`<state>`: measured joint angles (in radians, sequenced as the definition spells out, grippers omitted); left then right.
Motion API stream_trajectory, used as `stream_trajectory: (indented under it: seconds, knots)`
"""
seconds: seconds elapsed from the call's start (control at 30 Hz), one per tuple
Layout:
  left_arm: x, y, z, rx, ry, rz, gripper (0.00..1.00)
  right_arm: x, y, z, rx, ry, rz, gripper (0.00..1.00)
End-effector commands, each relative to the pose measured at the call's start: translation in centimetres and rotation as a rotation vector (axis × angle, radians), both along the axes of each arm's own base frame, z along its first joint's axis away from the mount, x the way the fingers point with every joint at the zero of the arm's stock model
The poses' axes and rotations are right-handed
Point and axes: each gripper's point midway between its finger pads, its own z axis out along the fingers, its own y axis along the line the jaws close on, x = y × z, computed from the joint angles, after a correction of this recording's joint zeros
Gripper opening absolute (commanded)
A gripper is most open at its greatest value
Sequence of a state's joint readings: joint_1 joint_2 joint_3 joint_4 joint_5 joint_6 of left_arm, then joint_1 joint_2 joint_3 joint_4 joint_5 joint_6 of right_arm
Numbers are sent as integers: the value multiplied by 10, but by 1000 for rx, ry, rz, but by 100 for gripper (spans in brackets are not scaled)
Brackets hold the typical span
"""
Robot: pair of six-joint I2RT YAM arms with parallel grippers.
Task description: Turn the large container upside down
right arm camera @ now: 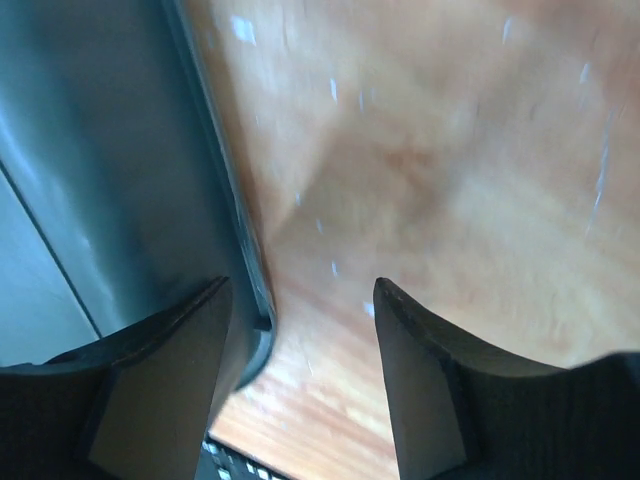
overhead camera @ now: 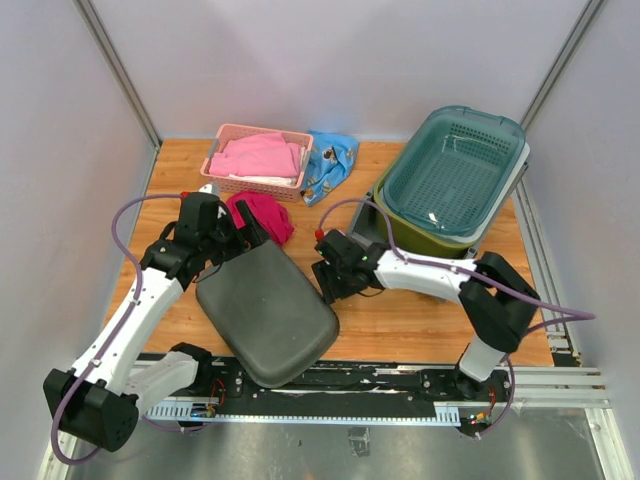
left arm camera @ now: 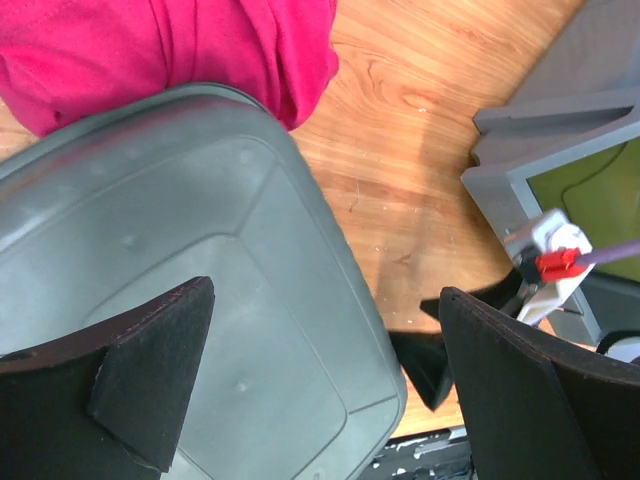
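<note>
Left gripper [overhead camera: 243, 230] spread at 11 o'clock, right gripper [overhead camera: 328, 278] spread at 3: settle the large grey rounded plastic container [overhead camera: 265, 312] flat, evenly

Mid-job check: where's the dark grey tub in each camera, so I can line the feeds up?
Top external: the dark grey tub sits centre, towards the near edge.
Left wrist: the tub fills the left and lower centre, below the magenta cloth.
Right wrist: the tub's wall and rim run down the left side.
Shared landmark: the wooden table, bare to the right of the tub in every view.
</note>
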<state>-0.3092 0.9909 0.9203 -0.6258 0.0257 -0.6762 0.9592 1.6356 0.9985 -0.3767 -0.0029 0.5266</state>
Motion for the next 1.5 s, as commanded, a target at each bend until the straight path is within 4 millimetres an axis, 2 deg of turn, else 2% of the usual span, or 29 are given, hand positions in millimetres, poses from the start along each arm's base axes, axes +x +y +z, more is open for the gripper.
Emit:
stream_trajectory:
  seconds: [0.0, 0.03, 0.13, 0.23, 0.3, 0.4, 0.47, 0.57, 0.67, 0.77, 0.83, 0.93, 1.03, 1.17, 1.27, 1.37, 1.47]
  knots:
    - [8, 7, 10, 12, -22, 56, 99, 19, 79, 35, 197, -21, 90, 61]
    - [9, 7, 10, 16, -20, 61, 99, 24, 86, 40, 202, -32, 110, 61]
    - [14, 4, 10, 17, -28, 44, 99, 36, 69, 49, 131, -85, 111, 61]
    - [24, -6, 6, 4, -15, 6, 99, 47, 30, 60, 127, -116, 38, 62]
    - [31, -18, -4, -12, 29, -36, 99, 48, -1, 71, 135, -139, -17, 62]
    - [37, -45, -13, -11, 53, -107, 99, 34, -40, 76, 101, -183, -37, 62]
    - [39, -64, -19, -10, 60, -154, 99, 18, -55, 75, 115, -185, -25, 62]
    - [46, -78, -31, -20, 82, -187, 99, -10, -64, 60, 139, -163, 27, 62]
    - [56, -90, -41, -43, 79, -220, 99, -32, -64, 41, 137, -143, 75, 62]
    - [61, -92, -60, -10, 129, -241, 99, -44, -51, 35, 146, -139, 132, 62]
    - [66, -80, -75, 61, 160, -203, 99, -50, -39, 34, 151, -147, 172, 62]
    - [70, -47, -92, 153, 219, -122, 99, -53, -16, 27, 157, -151, 219, 61]
    - [75, -4, -96, 187, 242, -15, 99, -47, 10, 23, 174, -167, 248, 61]
    - [80, 61, -90, 209, 250, 145, 99, -31, 56, 24, 234, -179, 258, 60]
    - [82, 95, -77, 223, 230, 234, 99, -18, 88, 21, 263, -176, 253, 59]
    - [83, 117, -59, 231, 202, 300, 99, -5, 127, 20, 309, -166, 267, 59]
    - [86, 133, -30, 233, 139, 359, 99, 4, 163, 22, 346, -147, 297, 58]
